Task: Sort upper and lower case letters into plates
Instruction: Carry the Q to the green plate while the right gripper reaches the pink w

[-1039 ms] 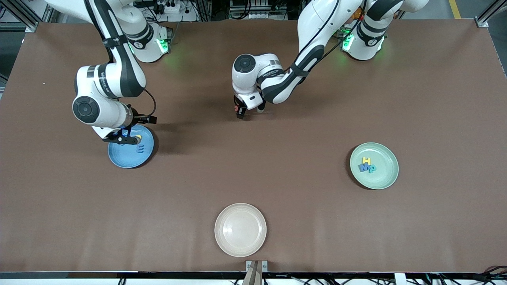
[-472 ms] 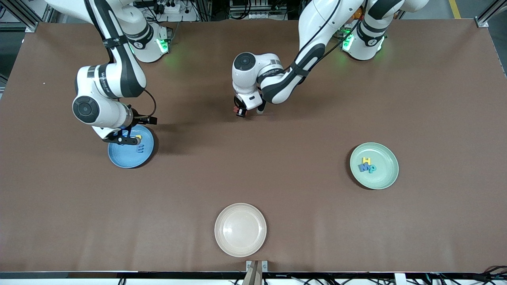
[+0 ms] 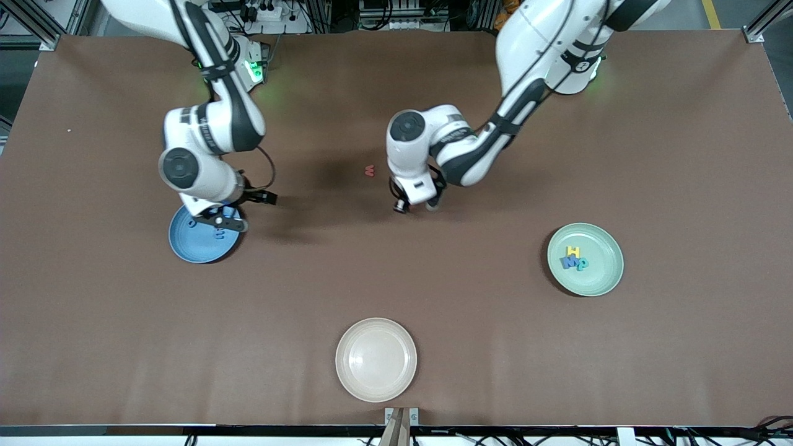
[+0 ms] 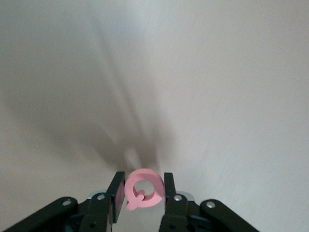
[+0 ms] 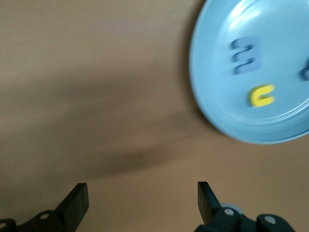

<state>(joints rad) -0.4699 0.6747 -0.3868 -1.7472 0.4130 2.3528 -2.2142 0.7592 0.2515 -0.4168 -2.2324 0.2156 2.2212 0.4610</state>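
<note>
My left gripper (image 3: 401,207) hangs over the bare table near its middle, shut on a pink-red letter Q (image 4: 143,188) that sits upright between the fingers. A red letter w (image 3: 370,170) lies on the table close by, toward the right arm's end. My right gripper (image 3: 221,223) stands open and empty above the rim of the blue plate (image 3: 186,244). That blue plate (image 5: 227,29) holds a blue m (image 5: 245,54), a yellow u (image 5: 262,95) and another blue letter (image 5: 305,72). The pale green plate (image 3: 604,275) carries a yellow H (image 3: 573,251), a blue M (image 3: 568,262) and a teal letter (image 3: 582,265).
A cream-white plate (image 3: 376,359) sits empty by the table's edge nearest the front camera. Brown tabletop stretches between the three plates.
The left gripper closed on the Q, lifted it and shifted toward the left arm's end, uncovering the red w. The right gripper moved from over the blue plate's middle toward its rim.
</note>
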